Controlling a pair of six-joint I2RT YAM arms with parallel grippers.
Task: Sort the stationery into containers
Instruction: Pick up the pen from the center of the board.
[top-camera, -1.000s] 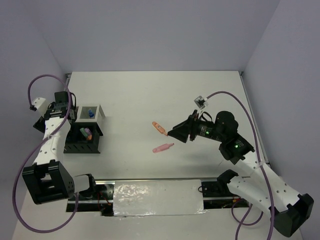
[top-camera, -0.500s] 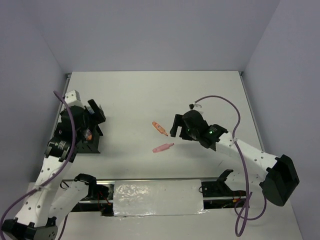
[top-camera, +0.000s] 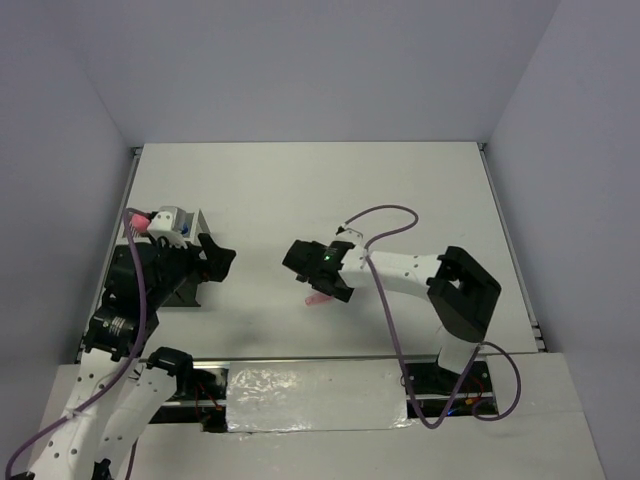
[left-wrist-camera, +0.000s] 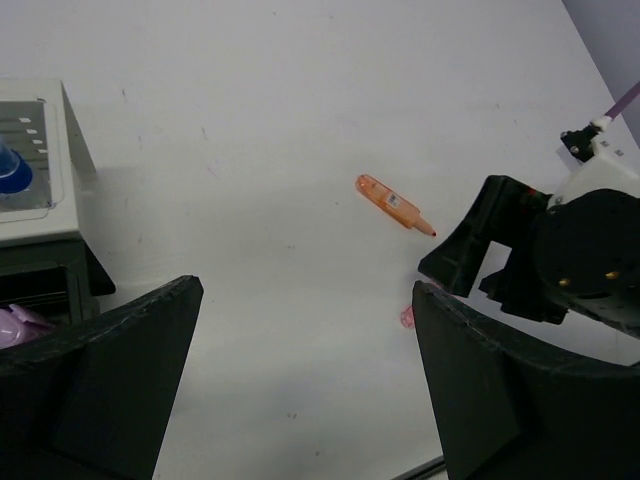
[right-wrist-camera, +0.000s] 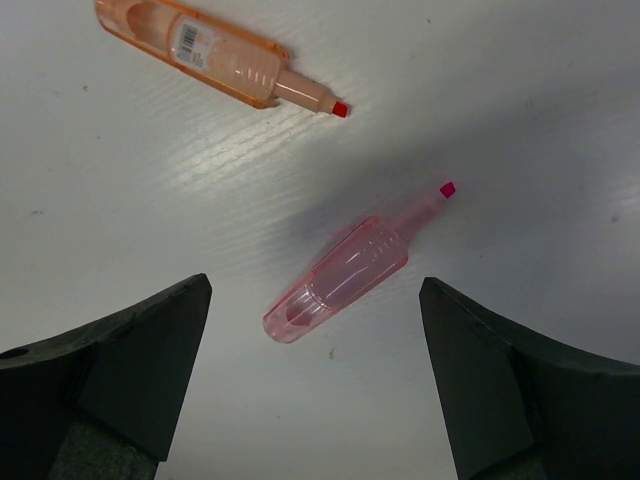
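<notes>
1. Pick-up approach: right pincer (right-wrist-camera: 313, 300) wide open, empty, over pink highlighter (right-wrist-camera: 345, 270), mid-frame on counter (right-wrist-camera: 520, 90).
2. Next: lower, close across barrel.
3. Left pincer (left-wrist-camera: 310, 390) wide open, empty, by organizer (left-wrist-camera: 40, 200), left edge.

Overhead wide; 2 wrists close, sharing orange pen (left-wrist-camera: 395, 204).

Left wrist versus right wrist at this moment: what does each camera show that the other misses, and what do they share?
Only the left wrist: the organizer, with a blue-capped bottle in its white compartment. Only the right wrist: the whole pink highlighter, lying on the table between the fingers of the open right gripper. Both: the orange highlighter lying on the white table. The left wrist catches only a sliver of the pink one.
</notes>
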